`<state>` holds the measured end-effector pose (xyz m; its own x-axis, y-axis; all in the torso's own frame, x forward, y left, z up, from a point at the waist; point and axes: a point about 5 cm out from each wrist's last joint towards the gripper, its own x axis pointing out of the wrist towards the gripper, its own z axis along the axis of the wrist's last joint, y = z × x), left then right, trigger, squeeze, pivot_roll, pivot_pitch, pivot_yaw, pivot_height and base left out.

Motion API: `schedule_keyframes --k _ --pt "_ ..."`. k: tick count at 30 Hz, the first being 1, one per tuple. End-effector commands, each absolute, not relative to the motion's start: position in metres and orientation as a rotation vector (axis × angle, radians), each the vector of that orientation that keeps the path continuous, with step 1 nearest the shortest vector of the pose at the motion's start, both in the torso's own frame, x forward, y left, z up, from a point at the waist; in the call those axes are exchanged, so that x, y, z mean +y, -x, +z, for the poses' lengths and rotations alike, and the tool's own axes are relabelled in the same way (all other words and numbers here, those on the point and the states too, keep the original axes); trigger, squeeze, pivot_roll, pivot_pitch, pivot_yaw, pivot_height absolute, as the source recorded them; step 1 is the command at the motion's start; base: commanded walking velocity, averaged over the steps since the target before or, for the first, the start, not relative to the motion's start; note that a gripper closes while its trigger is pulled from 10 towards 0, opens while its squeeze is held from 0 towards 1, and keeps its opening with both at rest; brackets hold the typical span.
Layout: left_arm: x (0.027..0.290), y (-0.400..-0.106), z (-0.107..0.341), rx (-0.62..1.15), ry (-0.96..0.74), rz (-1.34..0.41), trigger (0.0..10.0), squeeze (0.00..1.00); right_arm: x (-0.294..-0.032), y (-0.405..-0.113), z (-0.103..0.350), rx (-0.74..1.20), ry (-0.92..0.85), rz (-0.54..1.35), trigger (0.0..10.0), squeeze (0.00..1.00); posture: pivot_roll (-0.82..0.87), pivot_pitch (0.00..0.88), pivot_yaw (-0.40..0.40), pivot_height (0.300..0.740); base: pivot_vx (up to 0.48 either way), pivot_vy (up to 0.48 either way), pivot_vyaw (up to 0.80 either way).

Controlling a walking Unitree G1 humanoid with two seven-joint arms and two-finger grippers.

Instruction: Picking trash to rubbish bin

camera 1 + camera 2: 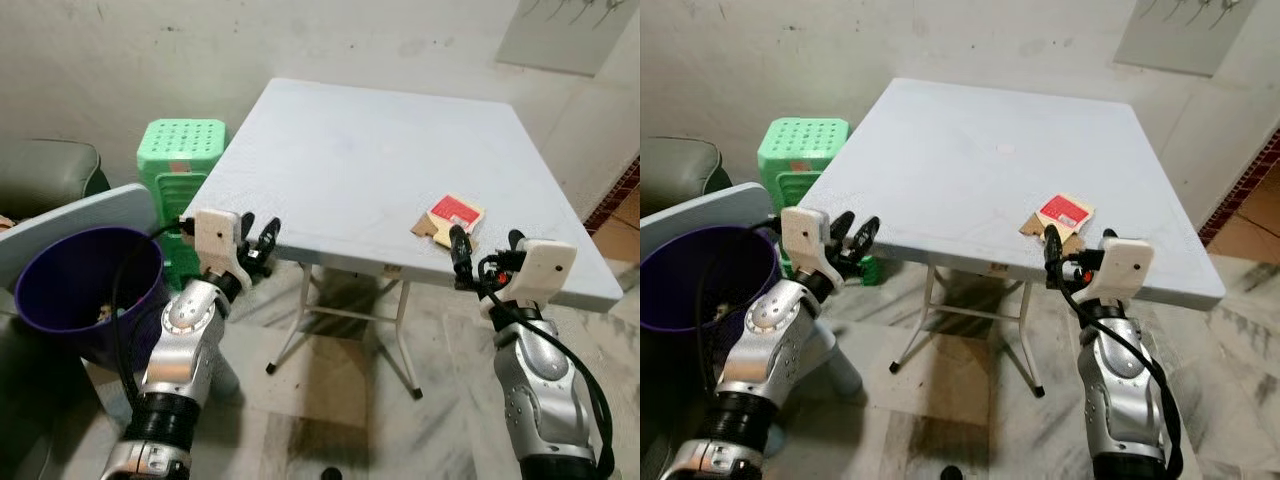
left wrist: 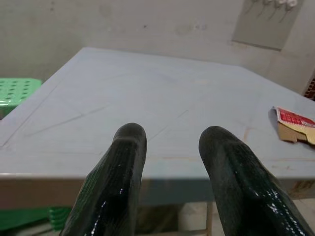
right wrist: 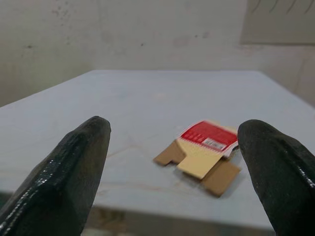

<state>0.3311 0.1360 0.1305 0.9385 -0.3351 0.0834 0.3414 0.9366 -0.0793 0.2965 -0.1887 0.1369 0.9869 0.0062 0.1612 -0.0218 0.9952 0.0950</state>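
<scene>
A flattened red and tan cardboard box (image 1: 448, 220) lies on the pale grey folding table (image 1: 350, 150), close to its front right edge. My right gripper (image 1: 487, 240) is open wide just before that edge, a little above the tabletop. In the right wrist view the box (image 3: 202, 152) lies a short way beyond the spread fingers (image 3: 74, 167). My left gripper (image 1: 260, 224) is open and empty at the table's front left corner. A purple rubbish bin (image 1: 85, 290) stands on the floor to my left, with some scraps inside.
A green plastic stool (image 1: 180, 150) stands against the wall beside the table's left side. A grey seat (image 1: 50, 170) and a pale flat board (image 1: 80, 215) lie behind the bin. Marble floor and white table legs (image 1: 300, 320) show below.
</scene>
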Motion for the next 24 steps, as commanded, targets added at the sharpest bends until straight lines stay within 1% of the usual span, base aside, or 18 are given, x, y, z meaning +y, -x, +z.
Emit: schedule_keyframes --k 1,6,9,13,24 --pt "0.1283 -0.3293 0.1364 -0.094 0.092 -0.382 10.0 0.0 -0.1913 -0.294 0.1395 -0.169 -0.092 0.013 10.0 0.0 -0.07 0.085 -0.032 0.74 0.0 0.0 0.0" --pt "0.1222 -0.3258 0.1362 -0.096 0.09 -0.419 10.0 0.0 -0.19 -0.2937 0.1405 -0.172 -0.094 0.021 10.0 0.0 -0.07 0.086 -0.034 0.74 0.0 0.0 0.0" --pt "0.1236 -0.3265 0.1375 -0.084 0.131 -0.418 10.0 0.0 -0.1894 -0.2933 0.1409 -0.173 -0.097 0.025 10.0 0.0 -0.07 0.085 -0.035 0.74 0.0 0.0 0.0" --pt "0.1275 -0.328 0.1389 -0.087 0.136 -0.4 10.0 0.0 -0.1876 -0.2927 0.1406 -0.172 -0.1 0.035 10.0 0.0 -0.07 0.082 -0.036 0.74 0.0 0.0 0.0" --pt "0.1287 -0.3283 0.141 -0.09 0.146 -0.404 10.0 0.0 -0.1842 -0.2922 0.1403 -0.171 -0.107 0.057 10.0 0.0 -0.07 0.076 -0.039 0.74 0.0 -0.307 0.0"
